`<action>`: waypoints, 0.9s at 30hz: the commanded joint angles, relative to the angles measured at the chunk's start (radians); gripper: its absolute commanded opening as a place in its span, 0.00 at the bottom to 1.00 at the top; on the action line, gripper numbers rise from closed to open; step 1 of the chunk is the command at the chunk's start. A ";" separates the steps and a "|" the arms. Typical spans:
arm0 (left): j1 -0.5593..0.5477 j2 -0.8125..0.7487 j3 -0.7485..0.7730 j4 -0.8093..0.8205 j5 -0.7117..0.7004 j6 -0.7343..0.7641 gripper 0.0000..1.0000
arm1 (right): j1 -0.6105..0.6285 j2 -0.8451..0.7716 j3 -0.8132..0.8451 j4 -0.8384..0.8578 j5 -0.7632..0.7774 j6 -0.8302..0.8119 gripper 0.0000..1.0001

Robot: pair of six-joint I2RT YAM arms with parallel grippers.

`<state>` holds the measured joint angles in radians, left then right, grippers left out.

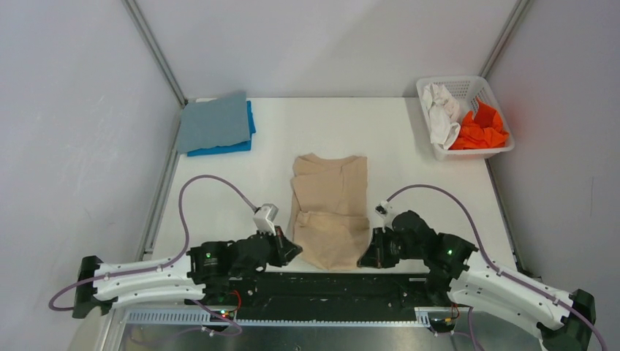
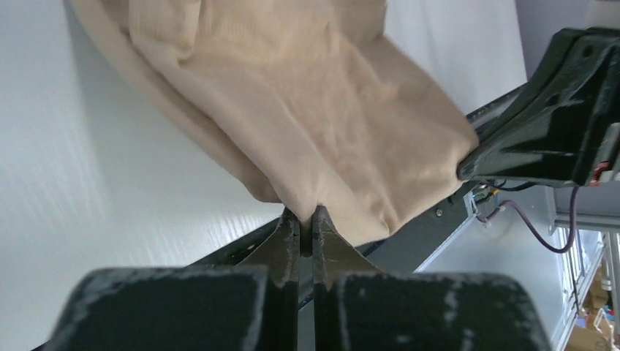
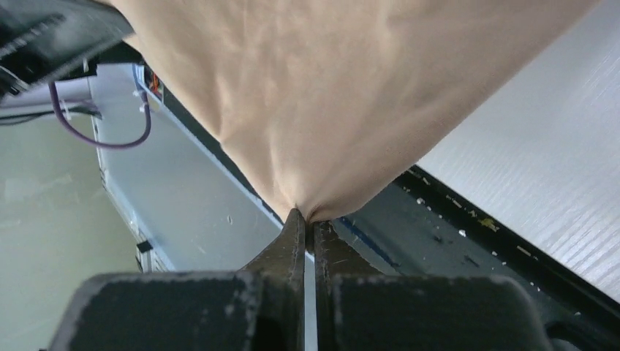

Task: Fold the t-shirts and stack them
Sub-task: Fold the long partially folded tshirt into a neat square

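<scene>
A tan t-shirt (image 1: pixel 330 208) lies lengthwise in the middle of the table, its near hem at the table's front edge. My left gripper (image 1: pixel 294 251) is shut on the hem's left corner, and the cloth (image 2: pixel 322 124) bunches between the fingertips (image 2: pixel 305 218). My right gripper (image 1: pixel 363 258) is shut on the right corner, with the cloth (image 3: pixel 329 95) pulled taut from its tips (image 3: pixel 305 218). A folded grey-blue t-shirt (image 1: pixel 214 121) lies on a bright blue one (image 1: pixel 230 148) at the back left. A white t-shirt (image 1: pixel 441 111) and an orange one (image 1: pixel 480 129) sit crumpled in the basket.
The white lattice basket (image 1: pixel 469 85) stands at the back right corner. Grey walls close in the table on the left, back and right. A black rail (image 1: pixel 329 281) runs along the near edge between the arm bases.
</scene>
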<state>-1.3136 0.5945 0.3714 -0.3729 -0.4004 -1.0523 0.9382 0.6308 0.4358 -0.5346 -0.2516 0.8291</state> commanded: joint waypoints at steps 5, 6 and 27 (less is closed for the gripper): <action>-0.019 -0.029 0.127 -0.020 -0.239 0.086 0.00 | -0.043 -0.005 0.151 -0.071 -0.019 -0.095 0.00; -0.017 -0.030 0.133 -0.021 -0.262 0.088 0.00 | -0.086 0.001 0.180 -0.074 -0.023 -0.119 0.00; 0.518 0.235 0.379 0.091 -0.134 0.289 0.00 | -0.636 0.426 0.426 0.158 -0.387 -0.225 0.00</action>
<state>-0.8795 0.8036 0.6800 -0.3233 -0.5014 -0.8520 0.3584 1.0222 0.8013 -0.4271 -0.6083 0.6296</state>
